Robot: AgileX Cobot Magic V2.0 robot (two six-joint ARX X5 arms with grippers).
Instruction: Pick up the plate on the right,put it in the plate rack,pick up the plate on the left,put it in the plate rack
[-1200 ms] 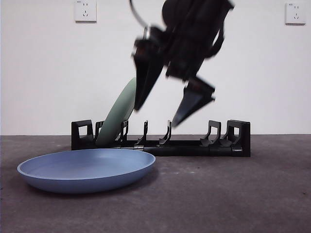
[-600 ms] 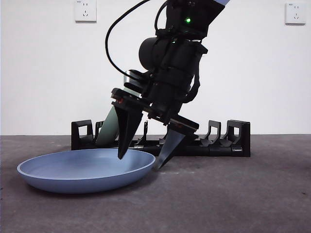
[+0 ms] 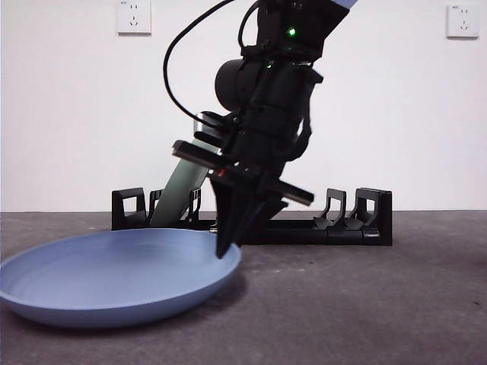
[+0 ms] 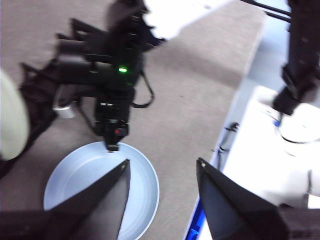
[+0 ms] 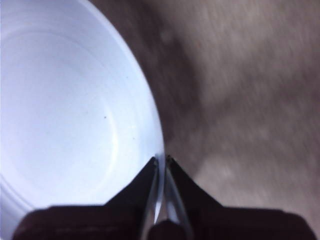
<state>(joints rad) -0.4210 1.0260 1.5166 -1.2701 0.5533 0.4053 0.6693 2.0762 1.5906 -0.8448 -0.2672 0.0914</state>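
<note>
- Blue plate [image 3: 114,277] now sits nearer and further left on the grey table [image 3: 365,304] than half a second ago.
- Green plate [image 3: 183,190] already leans in the plate rack [image 3: 350,220] behind.
- Right gripper [image 3: 226,247] has clamped the blue rim (jaws were spread before), so lifting looks next.
- Left gripper [image 4: 162,172] hangs open, empty.

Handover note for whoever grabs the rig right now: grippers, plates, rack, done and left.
Right gripper: jaws shut on the right rim of the blue plate, which lies on the table before the plate rack.
Left gripper: jaws open, holding nothing, raised and off to the side.
Done: green plate leans in the rack's left-end slots.
Left: lift the blue plate and slot it into the rack.
</note>
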